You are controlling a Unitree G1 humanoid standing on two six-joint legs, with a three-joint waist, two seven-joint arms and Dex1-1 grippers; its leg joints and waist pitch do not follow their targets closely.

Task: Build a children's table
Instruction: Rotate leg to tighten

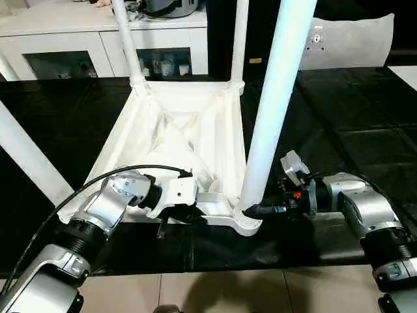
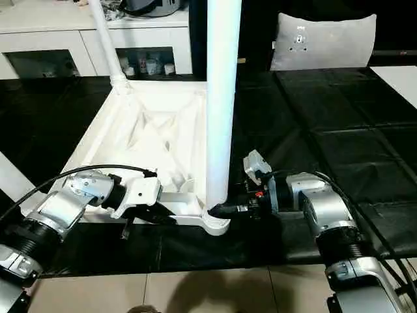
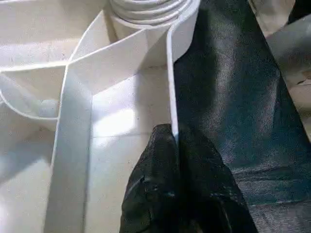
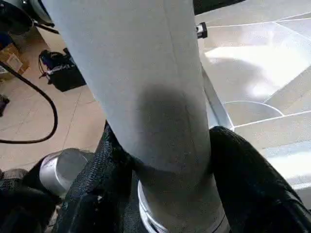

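Both eye views look forward and down from the head over the silver forearms, sharing the upturned white plastic rectangular tabletop (image 1: 189,130) on the black-covered bench (image 1: 339,124) from slightly offset spots. The left wrist view sits very close along the left tool (image 3: 177,141) at the tabletop's thin rim. The right wrist view faces the white tapered tube leg (image 4: 146,97) at close range.

White cabinet (image 1: 98,39) with glass doors behind; grey chair back (image 2: 322,40), perhaps cushioned.
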